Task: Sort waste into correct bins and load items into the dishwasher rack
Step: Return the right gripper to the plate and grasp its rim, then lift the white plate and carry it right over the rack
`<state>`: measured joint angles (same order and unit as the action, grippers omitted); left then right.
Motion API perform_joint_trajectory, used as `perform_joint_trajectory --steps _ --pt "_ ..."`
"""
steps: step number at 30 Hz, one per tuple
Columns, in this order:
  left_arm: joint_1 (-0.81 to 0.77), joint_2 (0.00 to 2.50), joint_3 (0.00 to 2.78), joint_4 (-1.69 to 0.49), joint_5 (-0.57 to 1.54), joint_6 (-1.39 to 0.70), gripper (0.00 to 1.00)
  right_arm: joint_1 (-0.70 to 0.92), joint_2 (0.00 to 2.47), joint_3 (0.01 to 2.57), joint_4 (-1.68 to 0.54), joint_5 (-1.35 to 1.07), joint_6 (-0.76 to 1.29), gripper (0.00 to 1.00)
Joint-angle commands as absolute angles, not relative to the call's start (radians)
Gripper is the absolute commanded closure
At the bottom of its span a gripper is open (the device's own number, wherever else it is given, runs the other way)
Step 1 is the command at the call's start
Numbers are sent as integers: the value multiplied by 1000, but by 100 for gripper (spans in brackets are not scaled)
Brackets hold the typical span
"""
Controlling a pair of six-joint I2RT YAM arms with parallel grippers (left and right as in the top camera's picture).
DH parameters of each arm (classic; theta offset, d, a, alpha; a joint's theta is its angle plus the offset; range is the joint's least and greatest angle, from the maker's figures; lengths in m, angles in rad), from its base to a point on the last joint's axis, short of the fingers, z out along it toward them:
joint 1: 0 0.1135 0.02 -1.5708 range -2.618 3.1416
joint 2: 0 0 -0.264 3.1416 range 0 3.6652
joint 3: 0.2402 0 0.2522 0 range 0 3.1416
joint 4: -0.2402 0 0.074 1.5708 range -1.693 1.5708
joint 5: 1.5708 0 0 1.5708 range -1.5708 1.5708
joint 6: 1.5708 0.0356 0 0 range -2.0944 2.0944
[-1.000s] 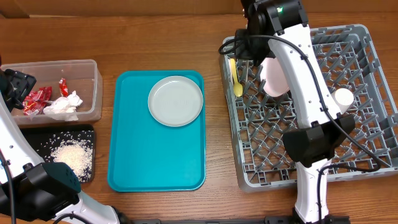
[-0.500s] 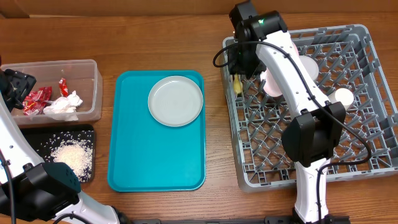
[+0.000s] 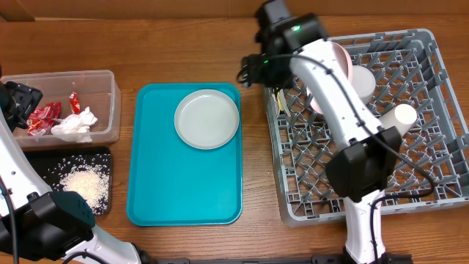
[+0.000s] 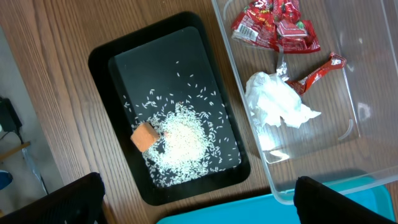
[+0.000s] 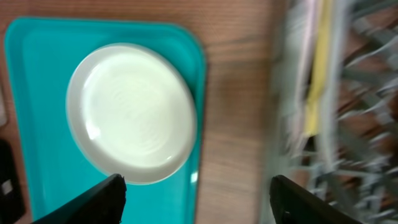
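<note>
Now the right claw (image 3: 258, 70) has left the rack (image 3: 432, 169). A second ago it hung pressed together over the rack's 9 o'clock column, above the yellow cutlery. It has since swung out past the rim toward 8 o'clock, and its jaws have spread with nothing between them. The cutlery (image 5: 320, 68) lies in the rack, so I judge that piece loaded; a cup (image 3: 399, 115) lies there too. What looks left to load is the plate (image 3: 207, 119), at 1 o'clock on the teal tray (image 3: 183, 191) in the middle of the table.

The right wrist view shows what the overhead cannot: the open fingers framing the plate, with the cutlery a blurred yellow streak at 2 o'clock. Likely the plate is next, and its low rim may be awkward to pinch.

The left claw (image 4: 199, 208) hangs spread and empty at 9 o'clock of the table. Its camera shows an orange cube (image 4: 144, 135) on the rice (image 4: 180, 140) in the black tray (image 4: 106, 56), which the overhead does not make out. The wrappers (image 4: 277, 25) and napkin (image 4: 277, 106) sit in the tub (image 4: 367, 143).
</note>
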<state>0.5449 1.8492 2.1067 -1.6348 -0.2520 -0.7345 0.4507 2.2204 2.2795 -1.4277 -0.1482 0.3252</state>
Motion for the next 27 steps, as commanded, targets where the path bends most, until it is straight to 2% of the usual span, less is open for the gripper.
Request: perform_joint_trajectory --steps 1,4,10,13,19,27 --pt "541 1831 2118 -1637 -269 -756 0 521 2195 2276 -1438 -43 571 23" --pt "541 1831 2118 -1637 -269 -756 0 576 2205 2231 -1441 0 737 25" --pt "541 1831 2118 -1637 -269 -756 0 693 2218 2109 -1385 6 931 28" --pt "541 1831 2118 -1637 -269 -756 0 735 2225 2022 -1308 6 1034 24" --pt "541 1831 2118 -1637 -269 -756 0 762 2225 1877 -1152 -44 1055 24" --pt "541 1831 2118 -1637 -269 -756 0 764 2235 1772 -1076 -38 1153 28"
